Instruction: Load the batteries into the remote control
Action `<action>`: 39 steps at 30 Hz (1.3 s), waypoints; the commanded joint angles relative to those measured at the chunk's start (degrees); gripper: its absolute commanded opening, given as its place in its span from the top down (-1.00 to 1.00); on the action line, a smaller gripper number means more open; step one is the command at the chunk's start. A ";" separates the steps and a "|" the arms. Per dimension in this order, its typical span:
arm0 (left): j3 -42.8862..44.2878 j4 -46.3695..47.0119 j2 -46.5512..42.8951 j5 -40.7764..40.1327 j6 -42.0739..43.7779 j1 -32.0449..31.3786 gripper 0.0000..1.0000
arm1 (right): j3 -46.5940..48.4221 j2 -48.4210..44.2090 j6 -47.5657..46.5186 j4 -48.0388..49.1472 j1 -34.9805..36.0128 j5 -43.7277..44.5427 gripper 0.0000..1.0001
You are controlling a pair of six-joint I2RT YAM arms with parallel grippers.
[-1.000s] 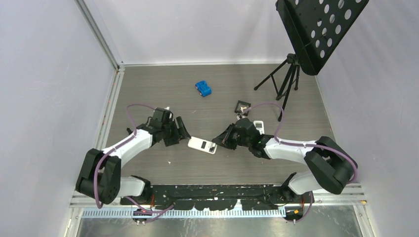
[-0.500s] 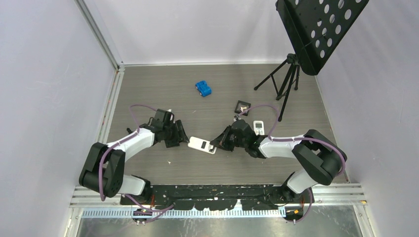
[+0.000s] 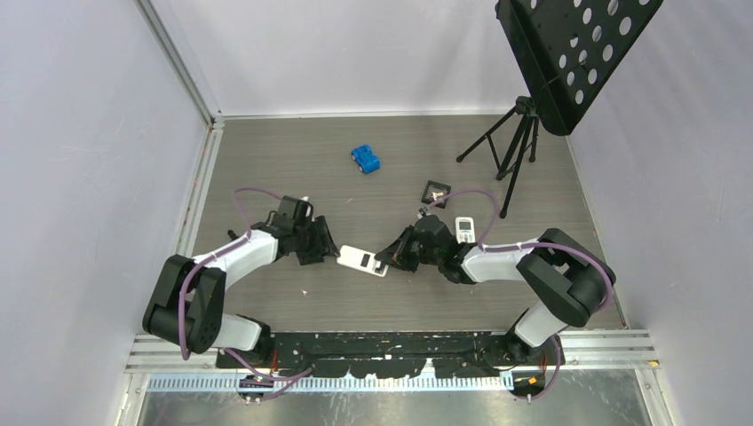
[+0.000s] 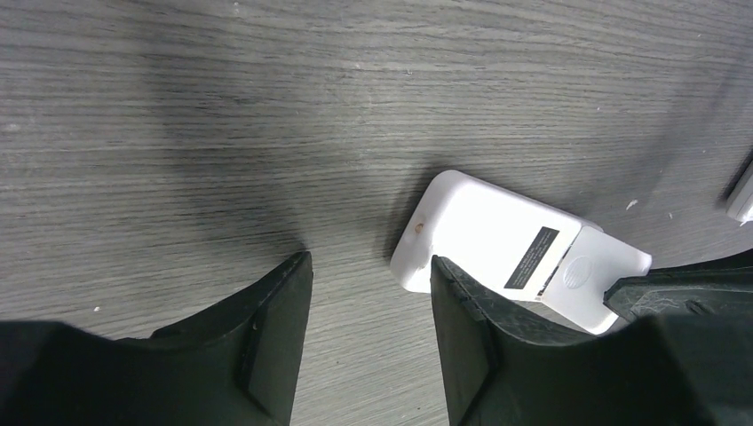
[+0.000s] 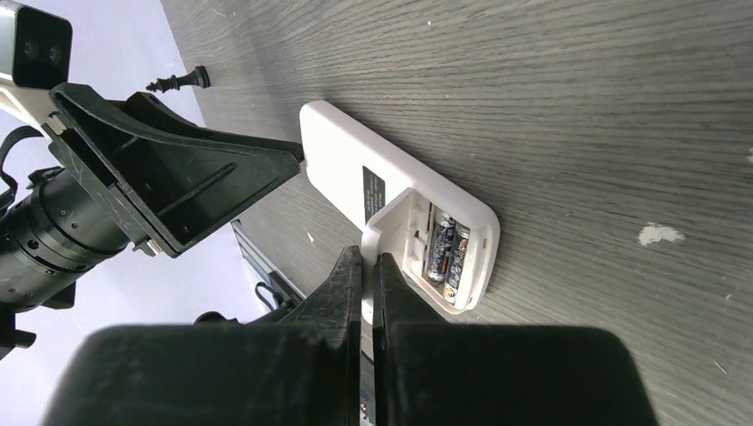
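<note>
- While the remote control lies flat on the table with its black label up, the compartment at one end is uncovered, and two batteries lie side by side inside it.
- The right gripper has its fingers pressed together, the tips at the remote's long edge just beside this compartment; whether they pinch anything cannot be told.
- The left gripper is at the remote's opposite end, fingers apart, one finger at the corner.
- A blue toy car rests well behind the remote.
</note>
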 commanded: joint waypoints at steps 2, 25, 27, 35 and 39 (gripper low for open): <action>-0.38 1.19 0.48 0.66 1.24 0.26 -0.05 | 1.80 1.54 1.18 1.10 0.45 -0.18 0.99; 1.10 0.09 1.45 -1.32 2.08 0.26 -0.08 | 3.83 -3.61 -0.81 -11.46 0.42 1.74 0.35; 1.40 -0.18 1.56 -1.58 2.29 0.28 -0.10 | 4.15 -4.08 -1.22 -12.77 0.43 1.98 0.29; 1.74 -0.88 1.66 -1.85 3.00 0.33 -0.13 | 6.15 -3.83 -2.81 -18.27 0.41 3.41 0.21; 1.81 -1.02 1.67 -1.37 3.27 0.32 -0.13 | 6.93 -3.20 -3.10 -20.22 0.40 3.84 0.31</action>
